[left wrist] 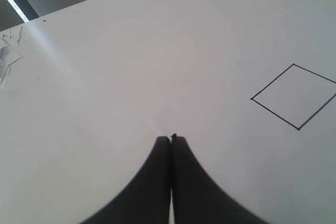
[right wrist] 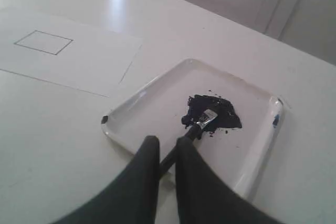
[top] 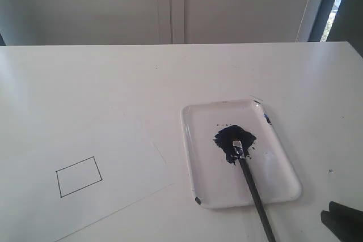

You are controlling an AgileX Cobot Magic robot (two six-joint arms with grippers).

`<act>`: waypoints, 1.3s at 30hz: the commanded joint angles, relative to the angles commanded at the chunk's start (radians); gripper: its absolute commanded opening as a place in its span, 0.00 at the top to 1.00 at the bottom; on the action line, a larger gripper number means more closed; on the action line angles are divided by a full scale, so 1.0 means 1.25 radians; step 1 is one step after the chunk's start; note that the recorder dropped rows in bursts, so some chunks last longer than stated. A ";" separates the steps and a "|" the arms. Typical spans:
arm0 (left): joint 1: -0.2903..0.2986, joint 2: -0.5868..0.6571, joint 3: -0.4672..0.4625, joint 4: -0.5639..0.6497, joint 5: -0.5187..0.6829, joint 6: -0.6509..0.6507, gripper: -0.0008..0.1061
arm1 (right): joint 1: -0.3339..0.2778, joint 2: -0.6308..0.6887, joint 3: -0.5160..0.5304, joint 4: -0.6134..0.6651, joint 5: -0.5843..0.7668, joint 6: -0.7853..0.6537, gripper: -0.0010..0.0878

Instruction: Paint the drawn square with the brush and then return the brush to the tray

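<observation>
In the tray point(top: 203, 154), the brush point(top: 252, 185) lies bristles in the blue blot point(top: 224, 138), presumably loading, handle toward five o'clock. The right gripper point(right wrist: 168, 142) hovers empty, clear of it (left gripper point(left wrist: 171, 139) clenched, empty).

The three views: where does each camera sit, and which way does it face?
Exterior view: sits high off the arms, looks down over the white table at the glossy white rectangular tray and the thin black drawn square; a dark piece of the right arm shows.
Left wrist view: on the left wrist, looks past the shut left gripper at the square.
Right wrist view: on the right wrist, looks past the right gripper at the tray and long black-handled brush.
Shared: all show the square.
</observation>
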 joint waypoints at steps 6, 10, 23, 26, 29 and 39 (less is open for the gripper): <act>0.000 0.000 0.000 0.000 0.000 0.000 0.98 | 0.000 0.000 0.000 -0.023 -0.002 -0.040 0.85; 0.000 0.000 0.000 0.000 0.000 0.000 0.98 | 0.000 0.000 0.000 0.014 -0.159 -0.012 0.85; 0.000 0.000 0.000 0.000 0.000 0.000 0.98 | 0.000 0.000 0.000 0.307 -0.447 0.399 0.85; 0.000 0.000 0.000 0.000 0.000 0.000 0.98 | 0.000 0.000 0.000 0.315 -0.403 0.408 0.85; 0.000 0.000 0.000 0.000 0.000 0.000 0.98 | 0.000 0.000 0.000 0.315 -0.269 0.379 0.85; 0.000 0.000 0.000 0.000 0.000 0.000 0.98 | 0.000 0.000 0.000 0.324 -0.253 0.407 0.85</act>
